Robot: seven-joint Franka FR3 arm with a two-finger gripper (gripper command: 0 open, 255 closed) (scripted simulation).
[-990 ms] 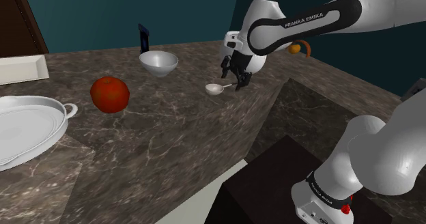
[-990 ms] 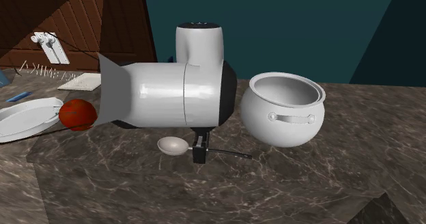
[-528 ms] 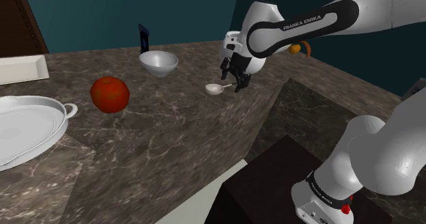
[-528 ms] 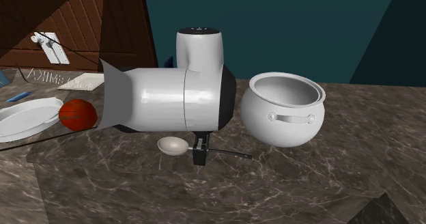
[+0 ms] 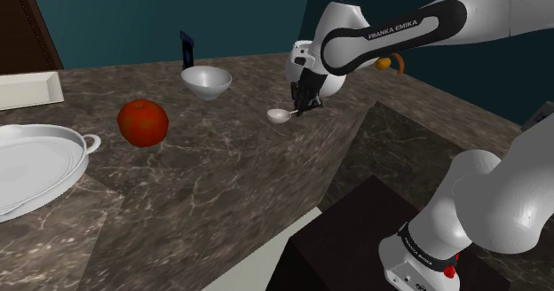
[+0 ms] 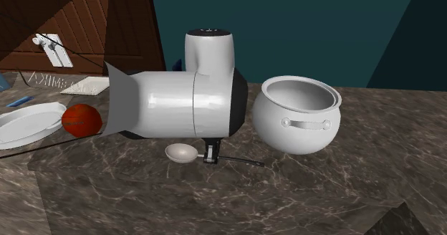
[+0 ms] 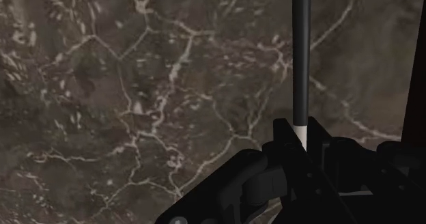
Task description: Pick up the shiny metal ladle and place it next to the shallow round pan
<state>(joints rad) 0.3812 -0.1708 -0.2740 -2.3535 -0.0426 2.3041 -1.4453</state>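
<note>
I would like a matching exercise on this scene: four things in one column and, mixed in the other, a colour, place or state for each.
1. ladle
2. round fruit
3. shallow pan
4. deep pot

a. red
b. at the shoulder view's left edge
c. handle clasped by the fingers
d. right of the ladle in the second exterior view

Pairs: 1-c, 2-a, 3-b, 4-d

Dark brown counter w/ pale veining, white-bowled ladle w/ black handle, red-orange fruit (tomato, perhaps).
</note>
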